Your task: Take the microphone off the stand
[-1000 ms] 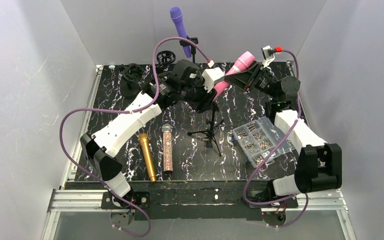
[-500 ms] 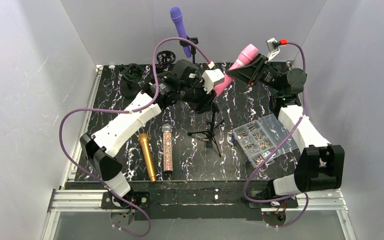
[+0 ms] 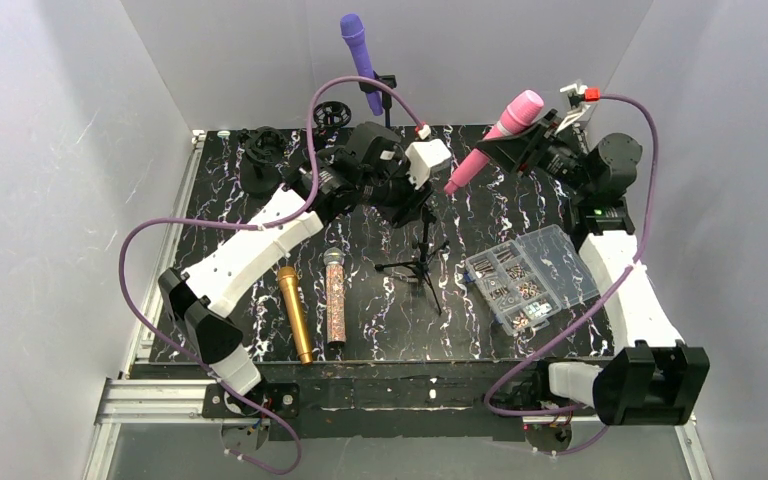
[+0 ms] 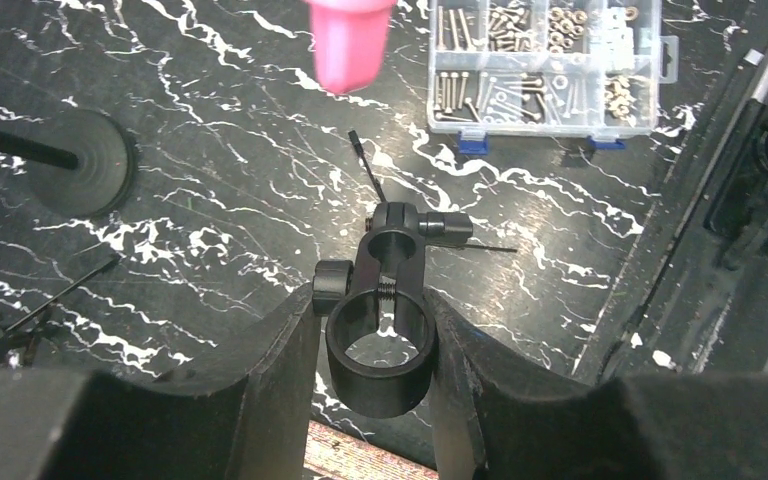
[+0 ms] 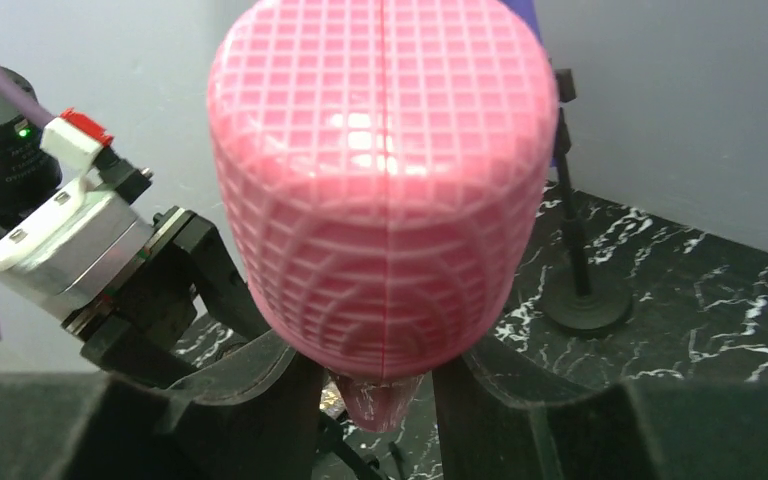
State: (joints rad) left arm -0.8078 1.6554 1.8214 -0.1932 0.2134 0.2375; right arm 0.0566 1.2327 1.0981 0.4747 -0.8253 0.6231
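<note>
The pink microphone (image 3: 493,141) hangs tilted in the air at the back right, head up, with my right gripper (image 3: 522,145) shut on its body. In the right wrist view its gridded head (image 5: 385,180) fills the frame above my right gripper (image 5: 380,400). The black tripod stand (image 3: 422,262) is in the table's middle. My left gripper (image 3: 412,196) is shut on the stand's clip ring (image 4: 380,350), which is empty. The microphone's tail (image 4: 348,40) floats clear of the ring, beyond my left gripper (image 4: 375,335).
A purple microphone (image 3: 360,60) sits in a second stand at the back. A gold microphone (image 3: 295,312) and a glittery one (image 3: 334,295) lie near the front left. A clear screw box (image 3: 530,275) lies right of the tripod. Black parts (image 3: 263,155) sit back left.
My right gripper has carried the pink microphone up and to the right, drawing it out of the clip. The left gripper has kept its hold on the clip.
</note>
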